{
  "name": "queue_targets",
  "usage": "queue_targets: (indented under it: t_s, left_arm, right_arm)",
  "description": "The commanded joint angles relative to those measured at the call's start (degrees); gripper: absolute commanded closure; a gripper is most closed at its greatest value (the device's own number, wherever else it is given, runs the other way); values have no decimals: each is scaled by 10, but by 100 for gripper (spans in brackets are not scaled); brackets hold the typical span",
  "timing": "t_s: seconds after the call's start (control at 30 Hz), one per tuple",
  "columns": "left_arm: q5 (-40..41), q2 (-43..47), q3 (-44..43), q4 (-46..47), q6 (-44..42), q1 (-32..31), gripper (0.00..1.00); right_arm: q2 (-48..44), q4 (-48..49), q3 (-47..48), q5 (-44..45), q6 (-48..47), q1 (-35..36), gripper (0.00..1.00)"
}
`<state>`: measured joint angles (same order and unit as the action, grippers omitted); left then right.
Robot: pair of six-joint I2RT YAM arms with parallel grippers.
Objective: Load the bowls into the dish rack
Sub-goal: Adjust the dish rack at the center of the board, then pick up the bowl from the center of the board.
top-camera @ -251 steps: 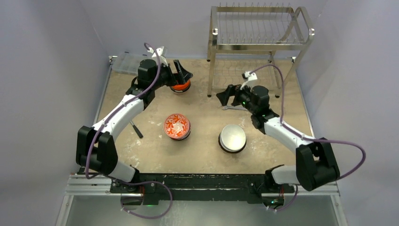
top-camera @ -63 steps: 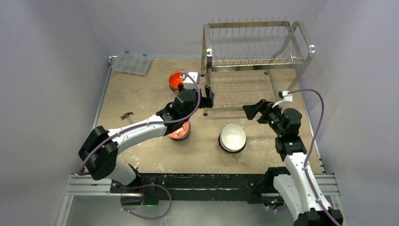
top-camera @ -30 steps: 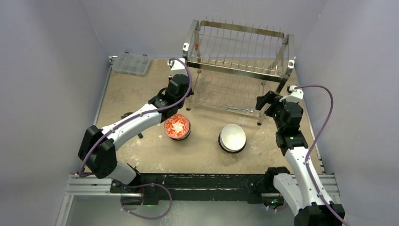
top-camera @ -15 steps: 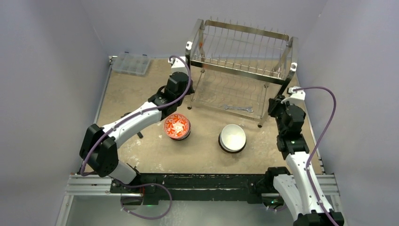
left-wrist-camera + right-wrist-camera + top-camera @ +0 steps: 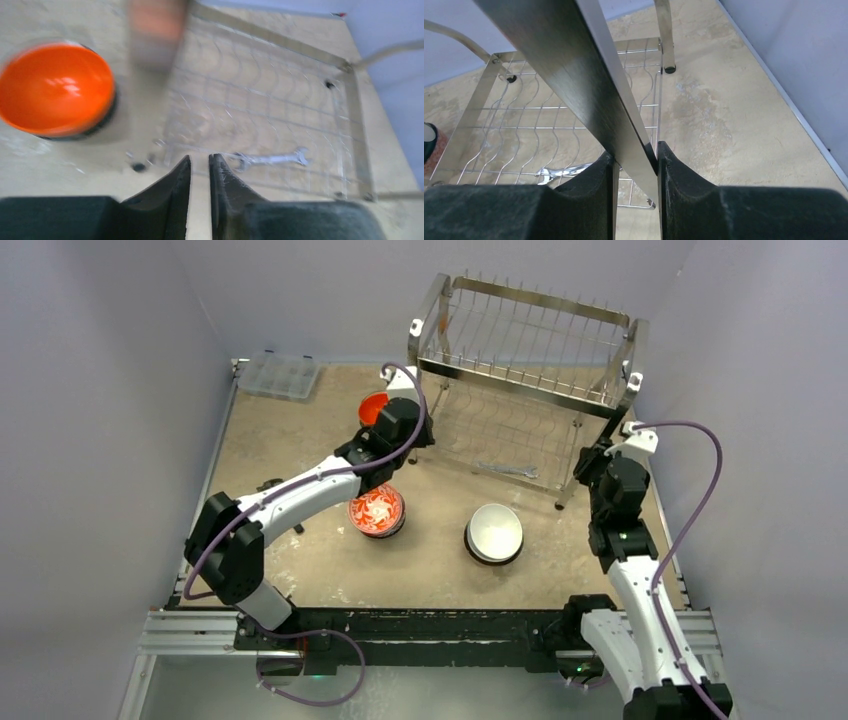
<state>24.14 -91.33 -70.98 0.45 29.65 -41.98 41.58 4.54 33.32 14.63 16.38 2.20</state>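
The dish rack (image 5: pixel 527 350) stands skewed at the back of the table. My right gripper (image 5: pixel 586 466) is shut on its front right leg (image 5: pixel 574 65), a flat metal bar pinched between the fingers (image 5: pixel 635 160). My left gripper (image 5: pixel 422 436) is almost shut and holds nothing, just off the rack's front left corner (image 5: pixel 200 161). A plain orange bowl (image 5: pixel 372 405) (image 5: pixel 55 90) sits to its left. A red-and-white patterned bowl (image 5: pixel 377 510) and a white-inside dark bowl (image 5: pixel 494 532) rest on the table in front of the rack.
A metal wrench (image 5: pixel 505 469) (image 5: pixel 272 159) lies on the table under the rack's lower wire tier (image 5: pixel 549 125). A clear compartment box (image 5: pixel 278 373) sits at the back left corner. A small dark tool (image 5: pixel 270 485) lies beside the left arm. The right wall is near the rack.
The rack has turned. My right gripper has shut on the rack's front right leg. My left gripper has closed almost fully and moved right.
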Motion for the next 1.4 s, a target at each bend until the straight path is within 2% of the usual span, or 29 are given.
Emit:
queue_targets:
  t_s: [0.0,0.23,0.37,0.43,0.53,0.57,0.63,0.7,0.73,0.83,0.97,1.17,1.37]
  left_arm:
    - [-30,11,19,2,47,-23,100]
    - [-14,29,30,-27,56,-23,100]
    - [-11,35,34,-37,55,-23,100]
    - [-9,43,42,-36,57,-23,100]
    - [-4,63,60,-38,64,-23,90]
    - [-4,71,67,-38,67,-22,87]
    - [-3,90,87,-38,76,-23,79]
    - [-8,110,108,-38,87,-23,72]
    - [-14,121,121,-38,93,-23,68]
    - [-52,150,151,-31,109,-22,53]
    - [-149,179,198,18,128,-23,34]
    - [-221,173,219,19,157,-43,27]
    - [-239,157,217,17,158,-77,20]
  right_arm:
    - [38,27,53,13,96,2,92]
    - [98,22,100,-6,97,1,90]
    - [108,16,111,-5,91,0,83]
    - [105,5,116,-18,83,0,75]
    - [85,-10,110,-44,71,-1,64]
    - [78,-15,106,-57,67,0,57]
    - [59,-32,94,-72,68,0,33]
    - [40,-43,83,-89,71,0,15]
    - [32,-59,79,-98,78,0,12]
    - [9,-77,68,-150,88,0,10]
    - [-18,-96,47,-229,108,0,6]
    - [-44,-111,9,-322,122,0,3]
    - [-44,-142,-29,-359,139,0,1]
